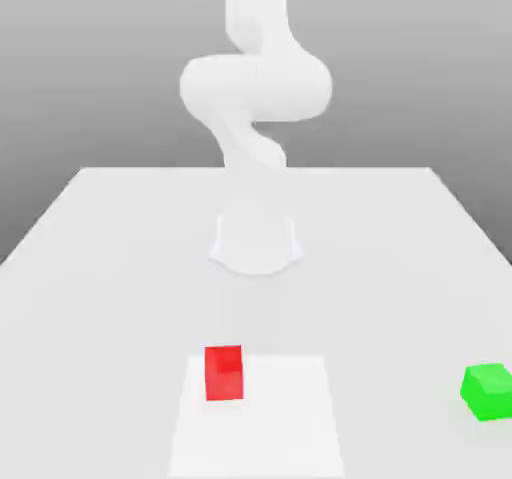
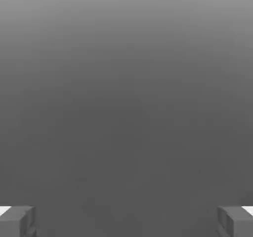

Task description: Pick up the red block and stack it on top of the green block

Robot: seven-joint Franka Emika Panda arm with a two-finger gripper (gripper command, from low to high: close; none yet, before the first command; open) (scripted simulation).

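With the claw (image 2: 126,222) spread and empty, the red block (image 1: 224,373), seen lower left of centre in the exterior view's frame, is best approached from straight above, centred between the fingers and squared to its faces before any closing.

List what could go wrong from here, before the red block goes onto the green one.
The green block sits at the edge of the exterior view's right, partly cut off, so judging the stacking spot from there could be off. It is also turned relative to the red block, so without a matching twist the stack may end up misaligned. The hand is open and empty, so a poorly centred descent might knock the red block.
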